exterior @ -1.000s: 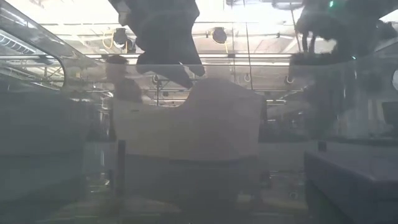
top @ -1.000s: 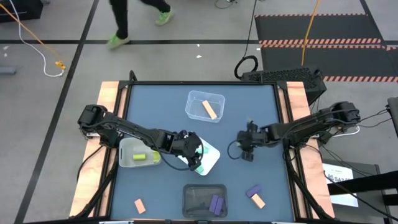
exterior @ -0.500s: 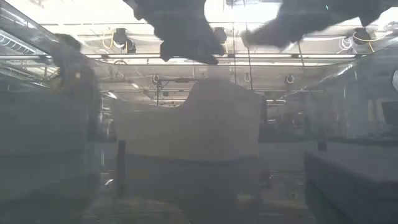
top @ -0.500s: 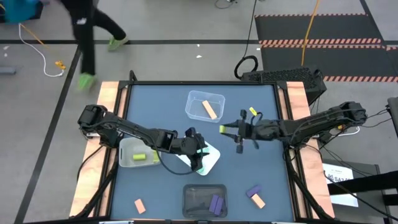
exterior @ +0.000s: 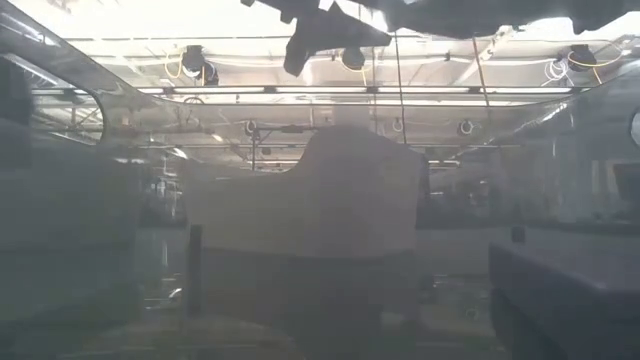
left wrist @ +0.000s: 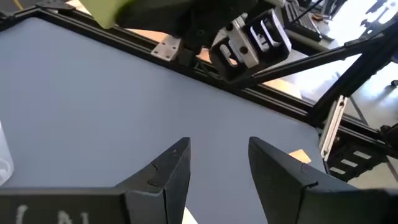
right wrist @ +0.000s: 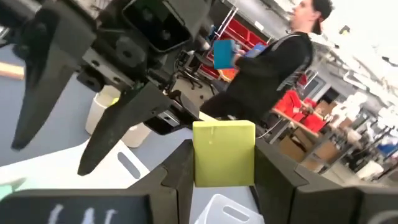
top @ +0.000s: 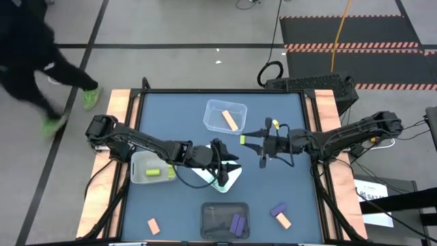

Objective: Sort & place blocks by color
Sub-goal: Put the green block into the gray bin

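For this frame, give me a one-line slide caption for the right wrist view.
Right gripper shut on a yellow-green block, facing the left arm's open gripper; a person passes behind.

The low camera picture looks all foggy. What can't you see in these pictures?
- Low view: haze hides the table and every bin; dark arm shapes show at the top.
- White tray, high view: the left gripper covers its contents.
- Dark bin, high view: anything in its black half besides the purple blocks is lost.

Person (top: pixel 31 58) motion-blurred and cut off at frame edge, low view hazy — bins indistinct
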